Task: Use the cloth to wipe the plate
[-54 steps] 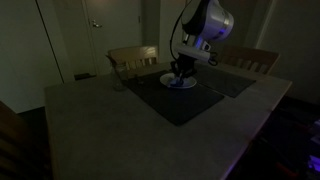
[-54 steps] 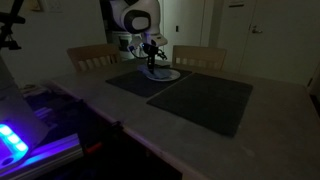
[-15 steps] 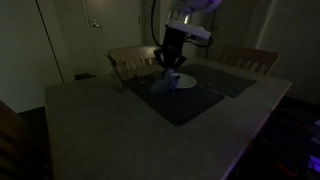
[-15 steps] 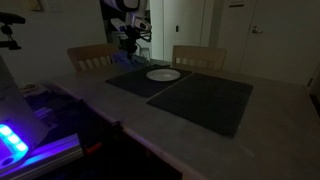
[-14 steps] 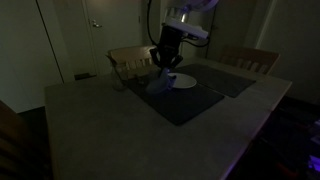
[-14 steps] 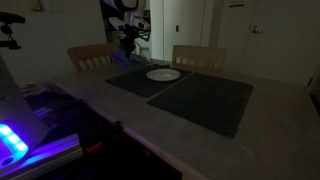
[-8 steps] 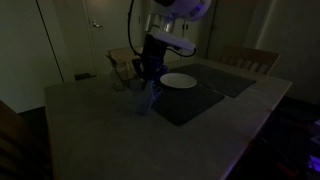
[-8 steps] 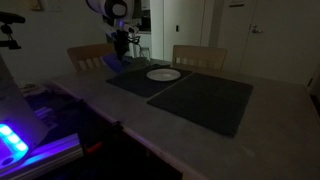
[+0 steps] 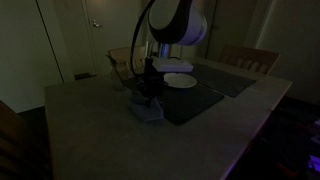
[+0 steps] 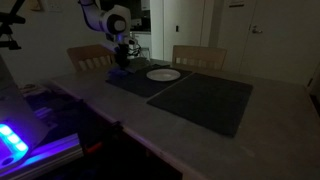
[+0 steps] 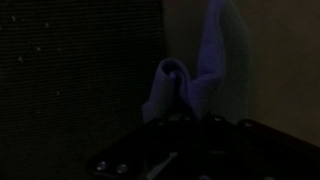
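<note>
Beside the placemat, cloth bunched just off its edge

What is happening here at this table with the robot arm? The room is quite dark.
The robot arm has its gripper low over the table, and a bluish cloth hangs from it and bunches on the tabletop just off the edge of the dark placemat. The white plate sits on that placemat, apart from the cloth. At this moment nothing is touching the plate.
</note>
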`<action>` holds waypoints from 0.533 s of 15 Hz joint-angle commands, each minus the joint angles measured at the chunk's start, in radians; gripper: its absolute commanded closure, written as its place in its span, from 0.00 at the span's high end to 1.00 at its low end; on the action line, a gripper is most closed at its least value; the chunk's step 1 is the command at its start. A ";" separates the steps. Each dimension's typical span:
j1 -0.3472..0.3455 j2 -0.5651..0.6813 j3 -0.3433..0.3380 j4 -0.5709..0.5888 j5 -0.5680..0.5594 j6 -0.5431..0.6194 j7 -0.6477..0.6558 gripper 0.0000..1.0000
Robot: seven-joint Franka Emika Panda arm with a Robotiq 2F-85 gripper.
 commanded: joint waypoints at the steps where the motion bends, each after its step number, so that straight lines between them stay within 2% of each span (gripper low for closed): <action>1: 0.005 0.022 -0.010 0.012 -0.026 0.009 0.006 0.02; 2: -0.010 0.013 0.004 0.019 -0.015 -0.014 -0.009 0.13; 3: -0.043 -0.003 0.034 0.037 0.025 -0.065 -0.022 0.36; 5: -0.071 -0.058 0.045 0.065 0.048 -0.144 -0.031 0.40; 8: -0.076 -0.099 0.019 0.146 0.028 -0.277 -0.008 0.61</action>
